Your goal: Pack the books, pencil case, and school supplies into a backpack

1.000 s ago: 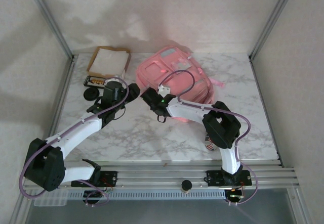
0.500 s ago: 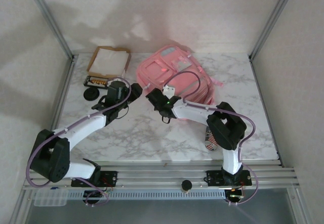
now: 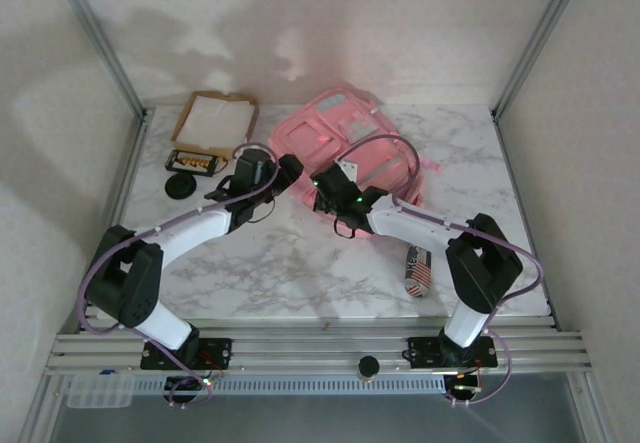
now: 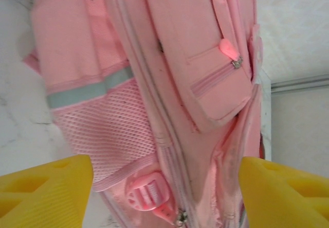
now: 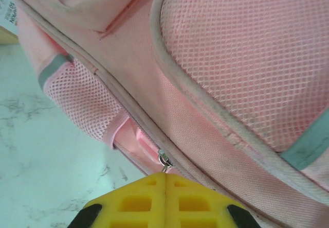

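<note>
Pink woven-fabric backpack (image 3: 352, 143) at upper centre of the overhead view, lying flat and slightly rumpled on the grey-veined, marble-look worktop (image 3: 260, 263). Close up in the left wrist view: open-weave mesh side pocket (image 4: 103, 130) under a pale grey-teal band (image 4: 85, 93), a rounded pink pull tab (image 4: 226, 48) on a small zipped pocket, and a ridged pink plastic buckle (image 4: 148, 194) near the lower edge. In the right wrist view, a piped seam runs diagonally, with a small metal zip slider (image 5: 164, 159) at lower centre.

Right hand (image 5: 165, 192) pressed together, blocky yellow fingers flush along one line, tips meeting that slider; cannot tell whether a tab is pinched between them.

Left hand (image 4: 164, 194) spread wide, chunky yellow fingers (image 4: 46, 187) at the two lower corners of its view, pink fabric showing between them, nothing clamped.

Further out, overhead: shallow cardboard tray (image 3: 215, 121) with a white sheet at upper left, a flat black case (image 3: 195, 161) with orange contents just below it, a round black disc (image 3: 180, 185) lower still, and a cylindrical tube (image 3: 417, 271) with a striped print at lower right.
</note>
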`<state>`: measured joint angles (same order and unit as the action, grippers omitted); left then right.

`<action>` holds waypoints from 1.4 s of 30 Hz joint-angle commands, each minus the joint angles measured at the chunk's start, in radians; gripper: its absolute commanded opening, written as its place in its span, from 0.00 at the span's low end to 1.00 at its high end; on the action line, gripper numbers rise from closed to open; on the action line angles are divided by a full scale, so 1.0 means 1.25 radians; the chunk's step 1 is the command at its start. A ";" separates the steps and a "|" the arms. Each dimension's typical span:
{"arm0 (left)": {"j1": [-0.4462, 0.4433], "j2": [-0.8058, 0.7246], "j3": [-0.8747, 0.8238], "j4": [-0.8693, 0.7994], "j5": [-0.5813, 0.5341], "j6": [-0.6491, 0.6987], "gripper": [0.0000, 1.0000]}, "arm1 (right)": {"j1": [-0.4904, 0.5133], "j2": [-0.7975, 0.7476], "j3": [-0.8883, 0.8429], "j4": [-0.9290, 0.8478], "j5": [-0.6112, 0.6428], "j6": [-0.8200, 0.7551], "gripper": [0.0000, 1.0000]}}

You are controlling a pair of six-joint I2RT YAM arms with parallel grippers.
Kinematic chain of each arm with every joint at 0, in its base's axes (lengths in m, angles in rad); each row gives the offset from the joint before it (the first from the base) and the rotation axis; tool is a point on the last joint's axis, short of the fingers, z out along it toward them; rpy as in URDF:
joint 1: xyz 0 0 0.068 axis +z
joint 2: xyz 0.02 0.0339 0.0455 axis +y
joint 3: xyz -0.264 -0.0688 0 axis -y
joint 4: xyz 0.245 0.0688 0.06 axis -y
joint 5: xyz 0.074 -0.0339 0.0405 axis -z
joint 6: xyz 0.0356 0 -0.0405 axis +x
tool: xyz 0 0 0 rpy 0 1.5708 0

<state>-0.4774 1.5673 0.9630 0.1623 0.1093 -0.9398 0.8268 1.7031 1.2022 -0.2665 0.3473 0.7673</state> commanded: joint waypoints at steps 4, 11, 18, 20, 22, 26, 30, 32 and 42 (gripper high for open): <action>-0.016 0.074 0.062 0.018 0.006 -0.056 0.72 | -0.012 -0.036 -0.016 -0.031 -0.057 -0.034 0.00; -0.009 0.086 0.059 0.012 -0.028 -0.048 0.69 | 0.051 0.016 0.016 -0.083 0.015 0.042 0.21; 0.000 0.072 0.037 -0.001 -0.047 -0.026 0.70 | 0.054 0.133 0.093 -0.107 0.106 0.123 0.39; 0.003 0.071 0.033 -0.007 -0.049 -0.018 0.70 | 0.051 0.141 0.093 -0.067 0.123 0.118 0.41; 0.006 0.070 0.024 -0.001 -0.049 -0.019 0.70 | 0.037 0.161 0.112 -0.069 0.136 0.128 0.42; 0.010 0.072 0.019 0.005 -0.046 -0.016 0.70 | 0.023 0.184 0.137 -0.086 0.189 0.136 0.45; 0.011 0.077 0.018 0.004 -0.046 -0.013 0.70 | 0.013 0.177 0.139 -0.063 0.211 0.132 0.44; 0.011 0.078 0.014 0.007 -0.046 -0.015 0.70 | 0.012 0.176 0.139 -0.047 0.230 0.128 0.42; 0.009 0.074 0.010 0.016 -0.033 -0.026 0.70 | -0.038 0.176 0.062 0.126 0.197 0.095 0.25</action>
<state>-0.4694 1.6745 0.9863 0.1753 0.0753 -0.9699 0.8097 1.9179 1.2823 -0.2211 0.5495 0.9165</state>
